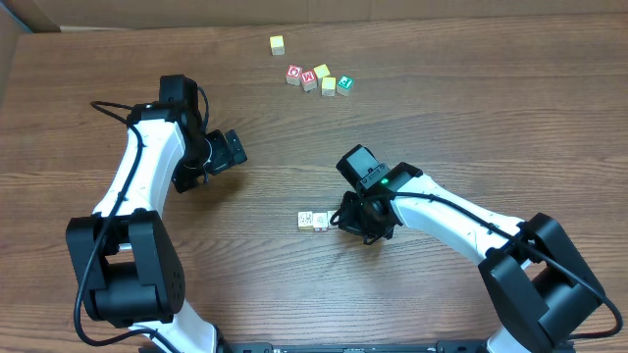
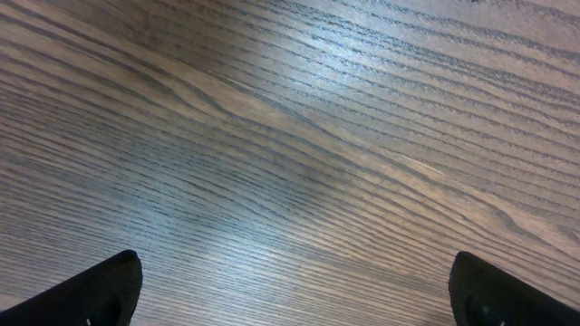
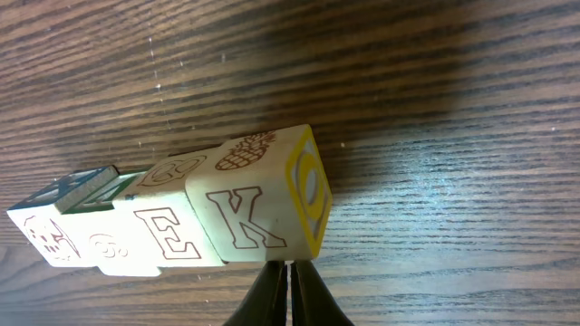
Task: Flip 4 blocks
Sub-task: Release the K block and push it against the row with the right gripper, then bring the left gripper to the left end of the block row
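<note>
Cream alphabet blocks (image 1: 313,221) are lying in a touching row, just toward 6 o'clock from the centre of the table (image 1: 442,118). The right pincer (image 3: 290,269), clenched on nothing, is touching the K block (image 3: 258,204) at the row's end, likely to tip it over. The left pincer (image 1: 232,150), released, is hovering at 9 o'clock, clear of the work.

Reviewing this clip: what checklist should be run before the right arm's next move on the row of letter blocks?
1. Right gripper shut: ok.
2. Its contact with the pale wooden K block: cannot tell.
3. Pale wooden letter blocks touching in one row: ok.
4. Four blocks in that row: cannot tell; the right arm covers part of it overhead.
5. Left gripper open over the wooden table, away from the row: ok.
</note>
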You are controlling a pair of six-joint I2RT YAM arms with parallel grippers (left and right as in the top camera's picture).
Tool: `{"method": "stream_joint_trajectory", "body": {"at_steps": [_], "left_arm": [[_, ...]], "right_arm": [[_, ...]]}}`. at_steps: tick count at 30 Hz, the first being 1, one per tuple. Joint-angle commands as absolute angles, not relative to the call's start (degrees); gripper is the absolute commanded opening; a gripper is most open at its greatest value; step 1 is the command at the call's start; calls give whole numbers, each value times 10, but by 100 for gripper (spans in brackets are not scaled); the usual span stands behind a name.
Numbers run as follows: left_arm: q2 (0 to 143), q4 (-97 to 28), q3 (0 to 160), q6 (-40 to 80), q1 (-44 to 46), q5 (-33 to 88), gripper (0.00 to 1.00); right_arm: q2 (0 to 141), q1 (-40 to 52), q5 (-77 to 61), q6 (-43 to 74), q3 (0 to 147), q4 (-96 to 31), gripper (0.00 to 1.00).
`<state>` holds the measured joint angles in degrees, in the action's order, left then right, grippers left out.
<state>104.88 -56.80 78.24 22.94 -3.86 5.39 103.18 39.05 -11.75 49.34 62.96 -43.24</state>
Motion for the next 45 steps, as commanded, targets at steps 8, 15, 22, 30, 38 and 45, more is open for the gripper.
{"method": "stream_joint_trajectory", "body": {"at_steps": [8,15,22,30,38,45], "left_arm": [[1035,-567,789,223,-37,55,100],[1035,-567,789,223,-37,55,100],[1035,-567,789,223,-37,55,100],[1035,-558,789,223,-37,56,100],[1035,-608,788,165,-27,193,4],[1035,-721,778,148,37,131,4]], "right_arm": [[1030,393,-128,495,631,-457,6],[1025,371,-130,416,694,-545,5],[1012,332,-130,342,756,-606,4],[1010,301,-120,309,756,-603,4],[1011,301,-100,297,753,-623,4],[1010,301,-95,297,753,-619,4]]}}
